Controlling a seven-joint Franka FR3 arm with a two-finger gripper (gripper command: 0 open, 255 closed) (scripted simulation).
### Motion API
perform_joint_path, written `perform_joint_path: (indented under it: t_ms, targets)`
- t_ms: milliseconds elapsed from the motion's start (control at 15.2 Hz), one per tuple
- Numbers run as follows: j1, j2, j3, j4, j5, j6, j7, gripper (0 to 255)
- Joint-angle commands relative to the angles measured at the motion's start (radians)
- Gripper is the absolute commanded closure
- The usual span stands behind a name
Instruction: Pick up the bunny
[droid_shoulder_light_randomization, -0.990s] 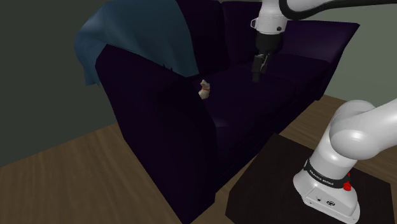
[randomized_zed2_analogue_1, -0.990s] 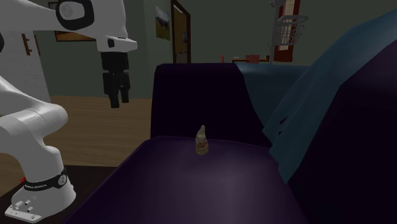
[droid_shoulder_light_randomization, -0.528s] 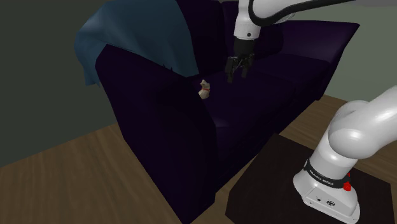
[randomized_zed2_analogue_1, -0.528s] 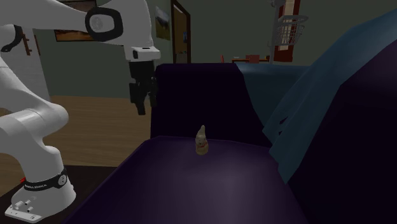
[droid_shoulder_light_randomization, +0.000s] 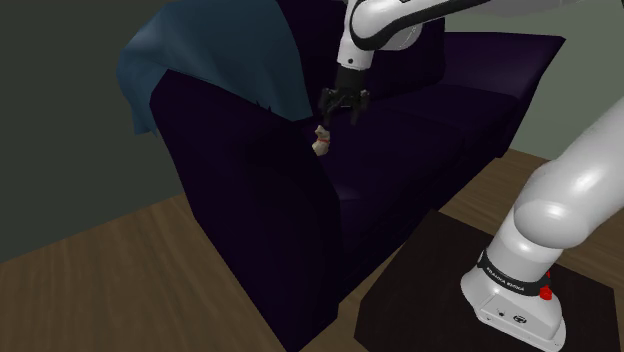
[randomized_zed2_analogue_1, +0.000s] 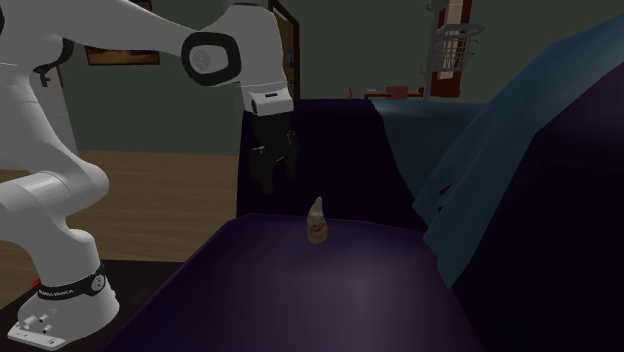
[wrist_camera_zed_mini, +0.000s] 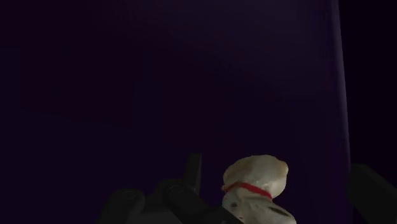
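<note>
On the seat of the dark purple sofa (droid_shoulder_light_randomization: 400, 150), near the end draped with a blue blanket (droid_shoulder_light_randomization: 200, 60), a small pale bunny (droid_shoulder_light_randomization: 320, 141) with a red collar sits upright. The pincer (randomized_zed2_analogue_1: 277, 178) hangs just above and beside it, fingers apart and touching nothing. I'd call this the approach: next it must centre over the bunny, lower until the fingers straddle it, then close.

Bunny (droid_shoulder_light_randomization: 320, 141) on the sofa (droid_shoulder_light_randomization: 420, 140) seat — centre of the shoulder view.
The gripper (droid_shoulder_light_randomization: 338, 112) hangs just above and right of it; the blanket (droid_shoulder_light_randomization: 210, 50) drapes the sofa at upper left — the stand (droid_shoulder_light_randomization: 420, 285) sits lower right.
</note>
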Motion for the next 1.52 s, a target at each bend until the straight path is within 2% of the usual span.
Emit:
perform_joint_path:
  t_ms: [0, 264, 858, 924, 1452]
  targets:
    - [-0.010, 0.063, -0.001, 0.042, 0.021, 0.037, 0.057, 0]
    - [-0.026, 0.193, -0.010, 0.144, 0.057, 0.096, 0.156, 0]
    - [-0.023, 0.220, -0.008, 0.072, 0.067, 0.193, 0.138, 0]
    - [-0.024, 0.225, -0.008, 0.076, 0.066, 0.194, 0.138, 255]
    - [-0.023, 0.224, -0.008, 0.074, 0.067, 0.195, 0.138, 255]
